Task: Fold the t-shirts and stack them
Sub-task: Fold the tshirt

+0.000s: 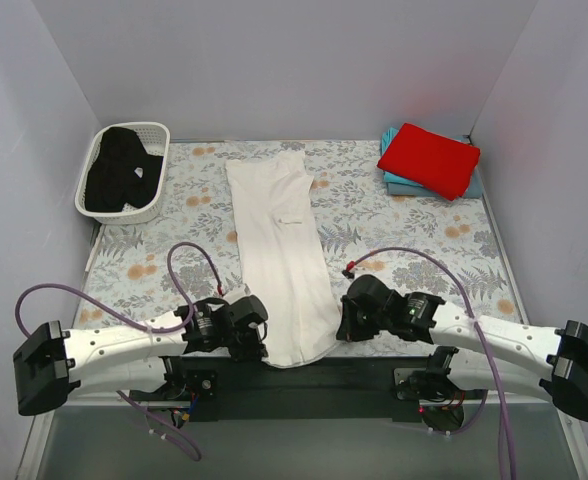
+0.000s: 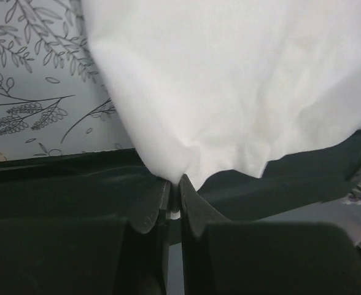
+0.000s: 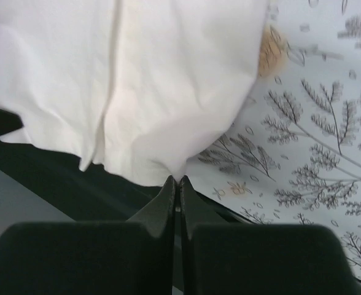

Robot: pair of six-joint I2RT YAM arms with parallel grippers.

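Observation:
The white t-shirt [image 1: 279, 250] lies as a long narrow strip down the middle of the floral cloth, its near end hanging over the table's front edge. My left gripper [image 1: 262, 345] is shut on the near left corner of the white t-shirt [image 2: 229, 92]. My right gripper [image 1: 340, 322] is shut on its near right corner [image 3: 137, 92]. A folded red t-shirt [image 1: 429, 160] lies on a folded teal t-shirt [image 1: 399, 183] at the far right. A black t-shirt [image 1: 119, 172] is bunched in the basket.
A white lattice basket [image 1: 157, 131] stands at the far left corner. The floral table cloth [image 1: 404, 240] covers the table. Purple cables [image 1: 189, 265] loop over the cloth beside each arm. Grey walls close the back and sides.

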